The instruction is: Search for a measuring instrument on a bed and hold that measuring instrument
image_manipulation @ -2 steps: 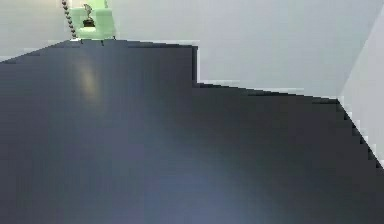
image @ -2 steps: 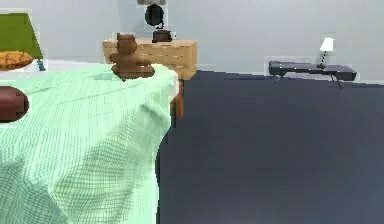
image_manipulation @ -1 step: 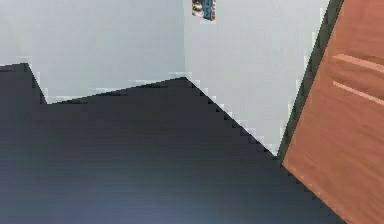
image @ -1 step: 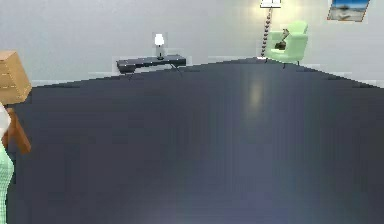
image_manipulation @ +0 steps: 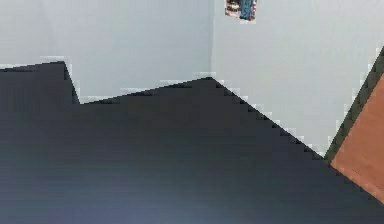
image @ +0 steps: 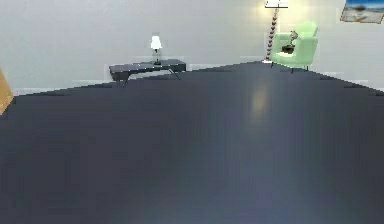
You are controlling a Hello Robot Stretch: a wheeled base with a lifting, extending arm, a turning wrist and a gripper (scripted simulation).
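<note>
A dark floor (image: 190, 140) spreads wide in the forward view, with pale walls behind it. More dark floor (image_manipulation: 150, 150) runs to a wall corner in the arm side view.
A low dark table (image: 146, 69) with a small white lamp (image: 156, 44) stands against the far wall. A pale green armchair (image: 298, 48) sits at the back right beside a floor lamp (image: 272, 30). A picture (image_manipulation: 240, 9) hangs on the wall. An orange-brown door panel (image_manipulation: 362, 155) stands at the right.
</note>
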